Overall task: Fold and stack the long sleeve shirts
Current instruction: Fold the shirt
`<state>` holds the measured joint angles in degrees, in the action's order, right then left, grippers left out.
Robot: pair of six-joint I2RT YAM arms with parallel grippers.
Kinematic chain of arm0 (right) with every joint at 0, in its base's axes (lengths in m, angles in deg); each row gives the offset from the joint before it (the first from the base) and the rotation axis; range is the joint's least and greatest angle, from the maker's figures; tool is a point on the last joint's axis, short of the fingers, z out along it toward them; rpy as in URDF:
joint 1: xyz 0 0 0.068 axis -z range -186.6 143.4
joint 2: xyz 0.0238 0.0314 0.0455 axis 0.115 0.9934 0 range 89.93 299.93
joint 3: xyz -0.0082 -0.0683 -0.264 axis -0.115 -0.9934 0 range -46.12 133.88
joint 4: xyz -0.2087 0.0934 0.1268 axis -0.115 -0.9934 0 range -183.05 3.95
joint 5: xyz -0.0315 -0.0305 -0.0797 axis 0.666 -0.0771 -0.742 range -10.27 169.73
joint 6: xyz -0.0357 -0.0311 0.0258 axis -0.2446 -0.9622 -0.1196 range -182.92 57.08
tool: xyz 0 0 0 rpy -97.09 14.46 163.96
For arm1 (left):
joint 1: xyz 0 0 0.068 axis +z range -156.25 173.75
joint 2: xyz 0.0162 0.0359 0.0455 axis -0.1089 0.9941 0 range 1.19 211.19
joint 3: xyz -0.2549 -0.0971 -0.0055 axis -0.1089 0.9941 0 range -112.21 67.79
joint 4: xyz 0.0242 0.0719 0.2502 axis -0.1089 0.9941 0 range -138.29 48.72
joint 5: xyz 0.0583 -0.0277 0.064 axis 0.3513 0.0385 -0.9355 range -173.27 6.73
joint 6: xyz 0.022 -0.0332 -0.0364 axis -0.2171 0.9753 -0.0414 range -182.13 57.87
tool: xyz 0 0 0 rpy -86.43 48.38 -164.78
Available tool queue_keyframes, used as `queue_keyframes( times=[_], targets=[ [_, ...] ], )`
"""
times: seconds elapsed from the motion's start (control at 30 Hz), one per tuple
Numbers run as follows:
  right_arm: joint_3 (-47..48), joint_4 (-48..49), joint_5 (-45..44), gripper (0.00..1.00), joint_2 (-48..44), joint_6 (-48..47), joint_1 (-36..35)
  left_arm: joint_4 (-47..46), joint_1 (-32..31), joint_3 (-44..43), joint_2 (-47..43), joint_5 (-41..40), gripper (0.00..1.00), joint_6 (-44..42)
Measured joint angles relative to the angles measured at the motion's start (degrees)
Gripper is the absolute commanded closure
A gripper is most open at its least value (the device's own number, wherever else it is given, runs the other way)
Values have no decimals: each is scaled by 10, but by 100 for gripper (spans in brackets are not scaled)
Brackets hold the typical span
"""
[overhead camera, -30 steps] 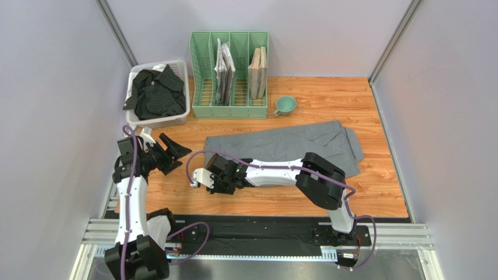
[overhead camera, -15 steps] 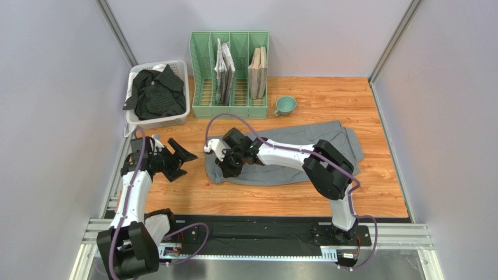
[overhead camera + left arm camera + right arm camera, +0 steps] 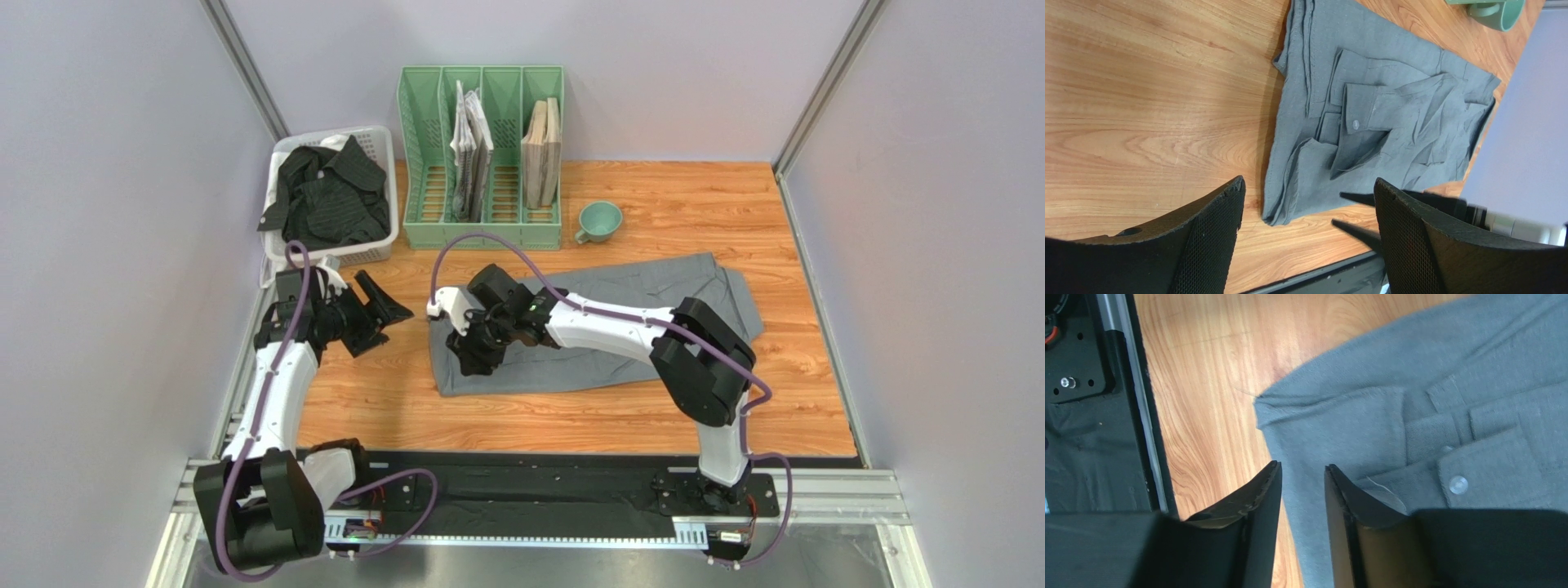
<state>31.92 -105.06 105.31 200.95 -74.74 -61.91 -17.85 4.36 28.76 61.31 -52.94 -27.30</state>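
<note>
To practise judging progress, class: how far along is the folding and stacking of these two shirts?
Done: the grey shirt lies partly folded, sleeves laid over it. In hand: right fingers hover open over its left end; left fingers, open, hold nothing. Left: finish that fold, then fold and stack the black shirt, bunched in the basket.

Left pincer point(image 3: 385, 326) hovers at the left, jaws spread wide, empty. Right arm point(image 3: 613, 326) stretches leftward, right pincer point(image 3: 1303, 467) angled down, jaws narrowly parted.
</note>
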Motion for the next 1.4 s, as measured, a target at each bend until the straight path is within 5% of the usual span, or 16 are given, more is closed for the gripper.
queue_keyframes(
  times=[0.07, 0.5, 0.6, 0.63, 0.8, 1.03, 1.2, 1.4],
  targets=[
    [-1, 1, -23, 54, -7, -17, -21, 1, 0, 0, -5, 0, 18, 2],
    [-16, 14, -162, 59, 37, -95, -94, 18, 0, 17, -27, -2, 17, 25],
    [-14, 26, -173, 85, 45, -102, -94, 20, 0, 27, -33, -3, 17, 29],
    [-13, 29, -175, 100, 47, -105, -94, 20, 0, 30, -34, -3, 17, 31],
    [-9, 34, -179, 100, 51, -110, -90, 22, -2, 38, -34, -5, 16, 38],
    [23, 4, -53, 100, 50, -28, -14, 13, -27, 60, -35, -3, 1, 54],
    [30, 11, 46, 100, 50, 56, 56, -35, -65, 71, -10, 1, 1, 96],
    [30, 40, 142, 100, 61, 156, 94, -97, -128, 64, 11, -8, 29, 101]
  ],
)
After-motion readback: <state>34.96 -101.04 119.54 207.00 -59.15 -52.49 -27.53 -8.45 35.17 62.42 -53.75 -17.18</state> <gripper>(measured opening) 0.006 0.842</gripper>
